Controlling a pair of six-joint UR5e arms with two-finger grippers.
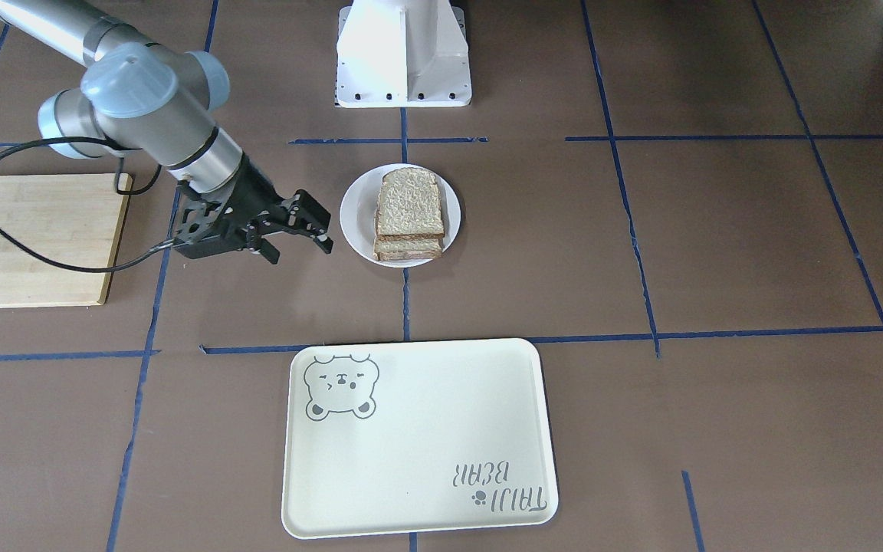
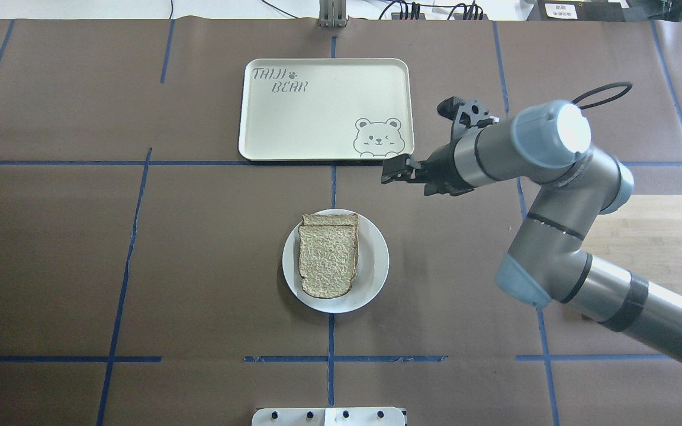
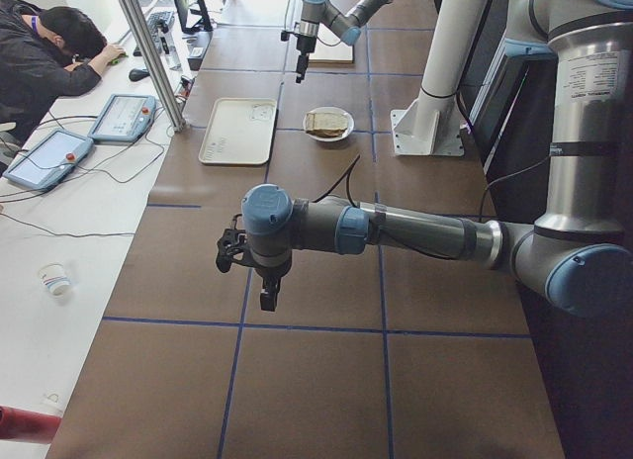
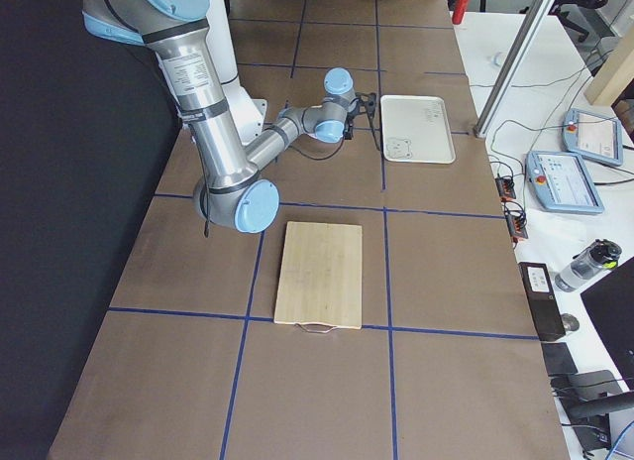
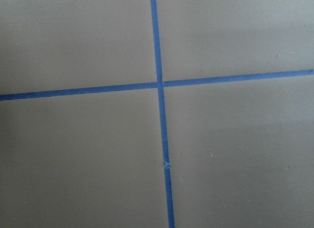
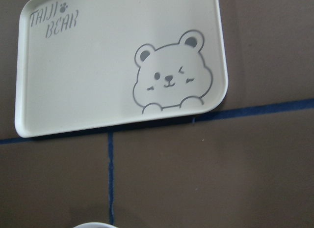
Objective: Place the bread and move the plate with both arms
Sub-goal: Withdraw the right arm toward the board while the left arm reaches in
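plate (image 1: 353, 215) bearing stacked bread (image 1: 409, 201): right pincer (image 1: 300, 247), open and empty, is held near the plate, off the bread's long side; left pincer (image 3: 262, 281), state not to be told, is kept well apart.

Looks like a robot lab, not a kitchen. Shows a counter (image 2: 51, 266) wrapped in brown paper and ruled into squares with blue tape (image 2: 131, 248). Has a white pedestal (image 1: 403, 54) bolted near the robot-side edge, carrying a left arm (image 3: 425, 231) and a right arm (image 2: 554, 201) of grey tubing. Beyond the opposite edge, holds a white desk (image 3: 49, 236) with control tablets (image 3: 124, 118), loose cables (image 2: 430, 9) and a person (image 3: 40, 53) bent over it.
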